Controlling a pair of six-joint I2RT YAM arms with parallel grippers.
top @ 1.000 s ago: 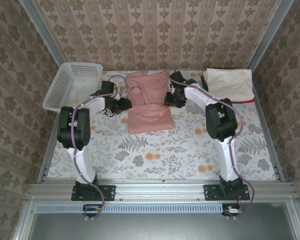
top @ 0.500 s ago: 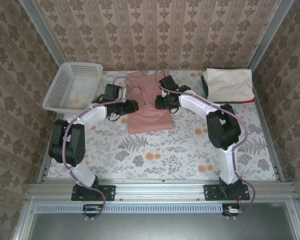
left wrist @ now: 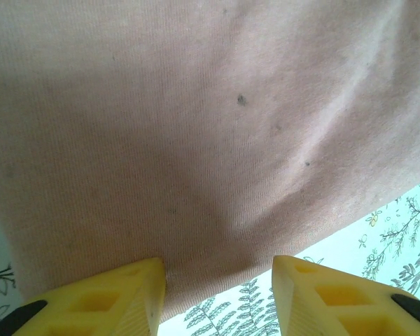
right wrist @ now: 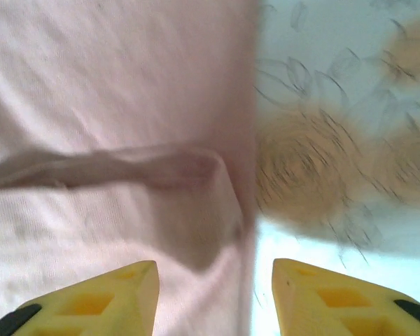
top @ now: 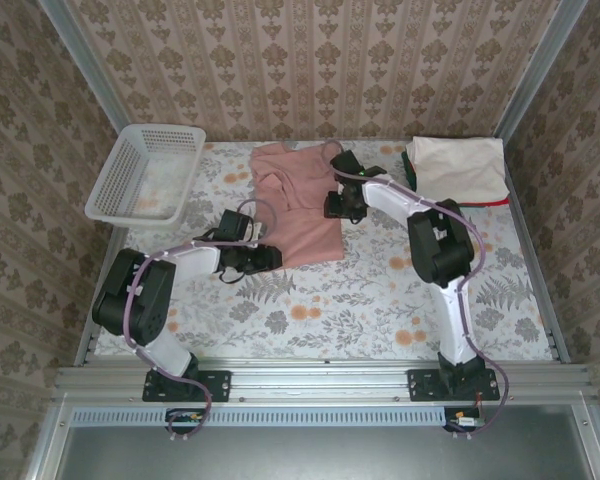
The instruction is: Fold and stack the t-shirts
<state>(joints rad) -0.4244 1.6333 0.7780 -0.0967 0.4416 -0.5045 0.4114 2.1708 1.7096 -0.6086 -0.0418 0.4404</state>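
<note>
**Visitor:** Wallpapered walls [top: 310,70] close in three sides of a floral-print worktop [top: 380,300]. What lies at its centre?

**Guide:** A dusty-pink tee [top: 298,205], laid lengthwise toward the back wall. Its far half is rumpled; its near half is flat, ending in a straight edge.

**Visitor:** And the left hand?

**Guide:** The left hand [top: 270,257] sits low at the tee's near left corner. In the wrist view its yellow fingers [left wrist: 126,294] stand apart, with the pink cloth's edge reaching their tips. Nothing is pinched between them: released.

**Visitor:** The right hand?

**Guide:** The right hand [top: 337,207] is at the tee's right edge, about midway along it. Its wrist view is blurred, yet the fingers show apart, above a raised fold [right wrist: 196,175] beside that edge. Released too, grasping nothing.

**Visitor:** What else is on the surface?

**Guide:** A folded stack in the far right corner: the cream tee [top: 460,165] on top, the green tee [top: 410,165] showing at its left side, the red tee [top: 495,202] as a sliver along the near edge. A white lattice basket [top: 145,172] stands in the far left corner, well apart from the pink cloth.
</note>
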